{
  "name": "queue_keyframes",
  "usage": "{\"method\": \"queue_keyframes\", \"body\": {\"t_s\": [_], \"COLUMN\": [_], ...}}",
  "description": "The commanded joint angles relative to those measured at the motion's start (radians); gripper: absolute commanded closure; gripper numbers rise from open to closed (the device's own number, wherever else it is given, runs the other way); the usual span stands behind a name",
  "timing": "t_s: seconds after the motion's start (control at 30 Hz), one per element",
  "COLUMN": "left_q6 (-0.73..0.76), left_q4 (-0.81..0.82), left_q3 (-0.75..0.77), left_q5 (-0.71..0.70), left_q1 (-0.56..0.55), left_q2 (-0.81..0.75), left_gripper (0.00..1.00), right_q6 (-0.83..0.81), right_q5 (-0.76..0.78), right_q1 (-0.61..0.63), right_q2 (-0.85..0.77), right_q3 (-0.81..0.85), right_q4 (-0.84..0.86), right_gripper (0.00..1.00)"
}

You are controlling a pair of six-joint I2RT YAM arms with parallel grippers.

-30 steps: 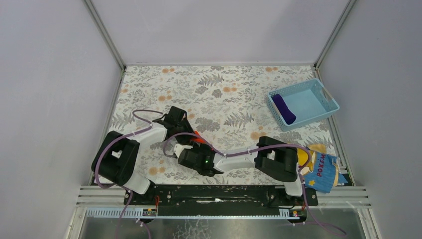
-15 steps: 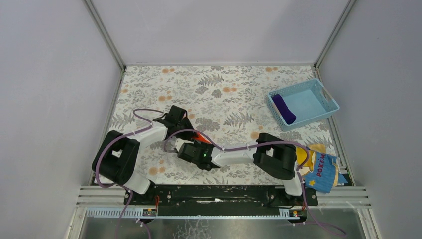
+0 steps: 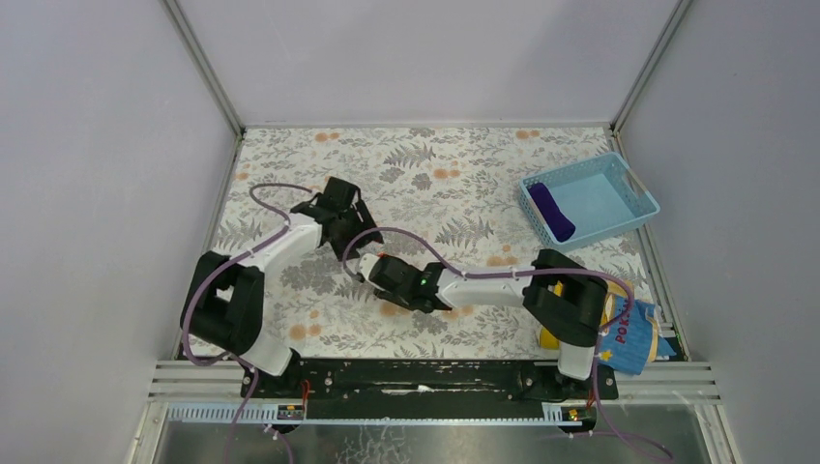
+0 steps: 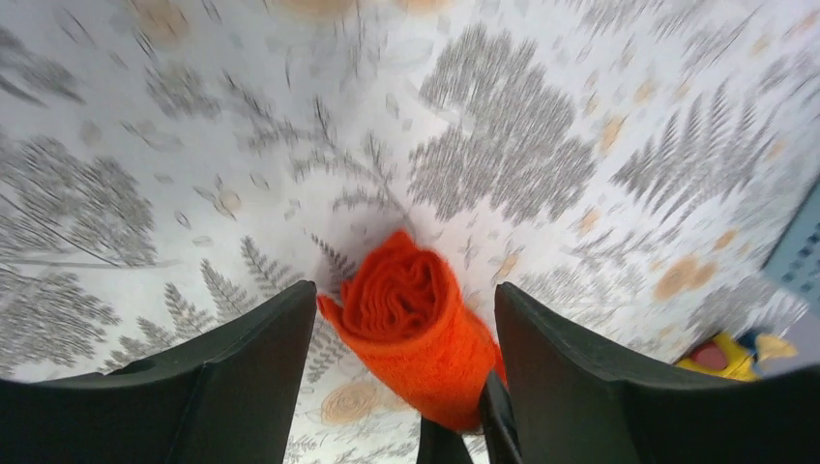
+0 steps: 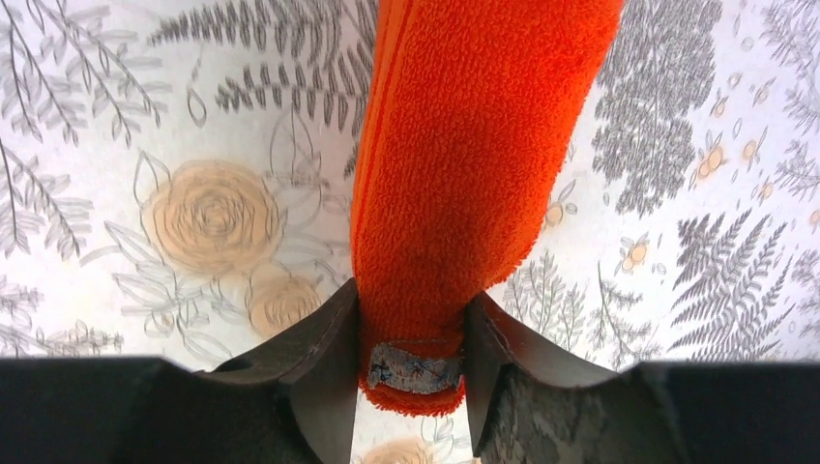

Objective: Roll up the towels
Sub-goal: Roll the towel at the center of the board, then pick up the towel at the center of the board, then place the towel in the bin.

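Note:
The orange-red towel [image 5: 474,145] is a tight roll. My right gripper [image 5: 411,329] is shut on its near end, where a grey label shows. In the top view only a sliver of the roll [image 3: 384,257] shows by the right gripper [image 3: 372,265], left of the mat's centre. In the left wrist view the roll's spiral end [image 4: 411,319] points at the camera between the two jaws of my left gripper [image 4: 401,324], which stand wide open, clear of it on both sides. The left gripper [image 3: 350,232] is just beyond the roll. The purple towel [image 3: 551,211] lies rolled in the blue basket [image 3: 638,209].
The blue basket stands at the far right of the fern-patterned mat [image 3: 435,184]. A yellow-and-blue printed cloth [image 3: 629,333] lies at the near right corner beside the right arm's base. Grey walls close in the left, back and right.
My right gripper has stayed nearly in place, holding the orange-red roll. My left gripper has backed off farther from its base and stays open.

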Motion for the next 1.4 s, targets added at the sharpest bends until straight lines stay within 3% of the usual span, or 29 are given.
{"method": "queue_keyframes", "body": {"t_s": [0.0,0.17,0.33,0.53,0.7,0.87,0.97,1.17,1.37], "left_q6": [0.091,0.17,0.24,0.33,0.377,0.381,0.382,0.381,0.379], "left_q4": [-0.12,-0.198,-0.24,-0.261,-0.253,-0.22,-0.218,-0.214,-0.217], "left_q3": [0.12,0.185,0.185,0.163,0.139,0.071,0.055,0.054,0.049], "left_q5": [-0.054,-0.097,-0.157,-0.255,-0.323,-0.334,-0.326,-0.305,-0.315], "left_q1": [0.097,0.208,0.224,0.224,0.225,0.225,0.224,0.222,0.221], "left_q2": [-0.005,-0.064,-0.155,-0.264,-0.355,-0.408,-0.419,-0.422,-0.423], "left_gripper": [0.32,0.29,0.27,0.21,0.15,0.09,0.09,0.08,0.08], "right_q6": [0.043,0.032,0.001,-0.089,-0.238,-0.396,-0.55,-0.675,-0.686], "right_q5": [-0.137,-0.085,0.021,0.182,0.302,0.386,0.472,0.371,0.278], "right_q1": [-0.02,-0.056,-0.162,-0.341,-0.525,-0.753,-0.875,-1.09,-1.148], "right_q2": [-0.055,-0.146,-0.256,-0.355,-0.426,-0.449,-0.437,-0.352,-0.217], "right_q3": [-0.045,-0.018,0.036,0.109,0.15,0.141,0.079,0.022,-0.029], "right_q4": [-0.19,-0.276,-0.392,-0.514,-0.506,-0.368,-0.179,0.068,0.165], "right_gripper": [0.97,0.99,1.0,1.0,1.0,1.0,1.0,1.0,1.0]}}
